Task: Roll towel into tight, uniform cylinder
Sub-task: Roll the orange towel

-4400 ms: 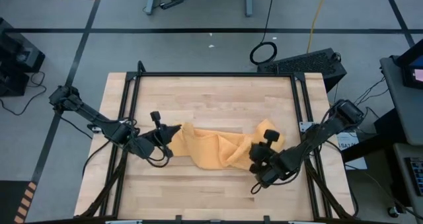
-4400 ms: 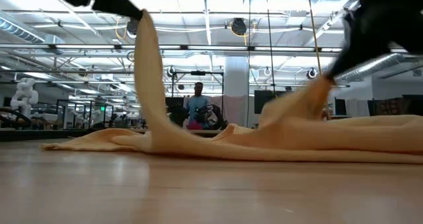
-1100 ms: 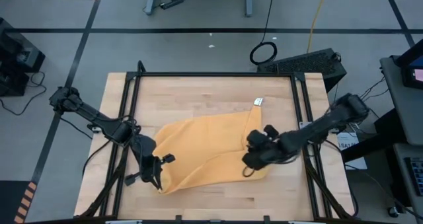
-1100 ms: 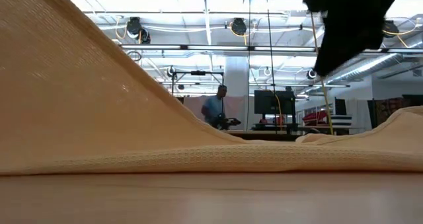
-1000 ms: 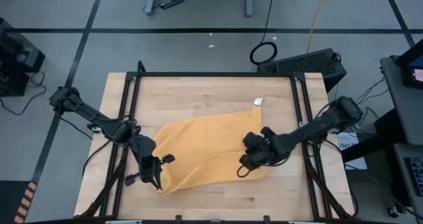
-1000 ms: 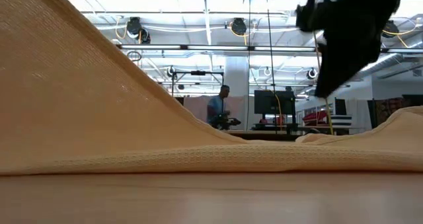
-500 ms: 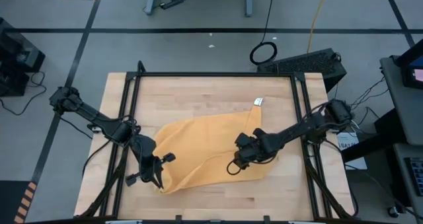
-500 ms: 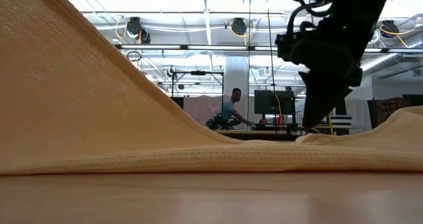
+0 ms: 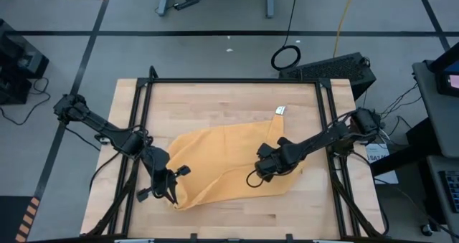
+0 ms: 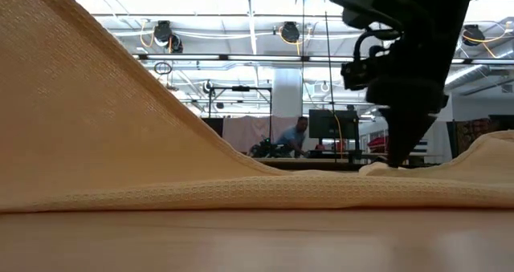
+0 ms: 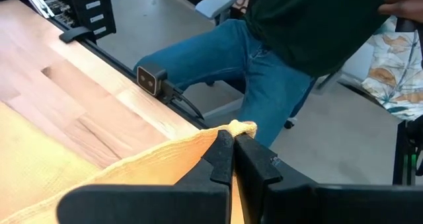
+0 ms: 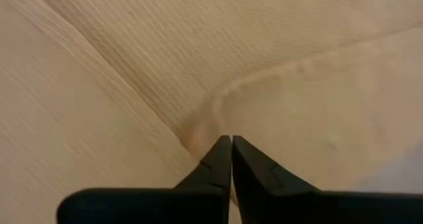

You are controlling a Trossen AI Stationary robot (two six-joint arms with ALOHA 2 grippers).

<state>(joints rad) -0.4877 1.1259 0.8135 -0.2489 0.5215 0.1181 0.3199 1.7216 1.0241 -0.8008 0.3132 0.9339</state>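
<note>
The mustard-yellow towel lies spread slantwise over the wooden table, its white label at the far right corner. My left gripper is shut on the towel's near left corner and holds it above the table. From there the cloth slopes down to the wood and fills the left of the low view. My right gripper stands shut on the towel's right part, pointing steeply down at a crease. My left gripper pinches the towel's near left corner between its two fingers; a small tuft pokes out past the tips. The fingers slant down from the table's left. The corner is lifted clear and its edge runs down from it, drawn fairly straight. My right gripper comes from above and meets the towel with its shut fingertips where several creases run together. The cloth puckers toward the tips, and the rest lies flat on the table. How many layers sit between the fingers is hidden by the fingers themselves.
Black frame rails run along the table's left, right and far sides. Bare wood shows beyond the towel. A person in jeans sits by the table's edge near a small black block. Another person is far back in the room.
My right gripper has moved down and a little toward the table's left, until its tips stand on the towel at the crease. The towel has gone from bunched to spread out, and my left gripper has moved toward the table's near side and turned.
</note>
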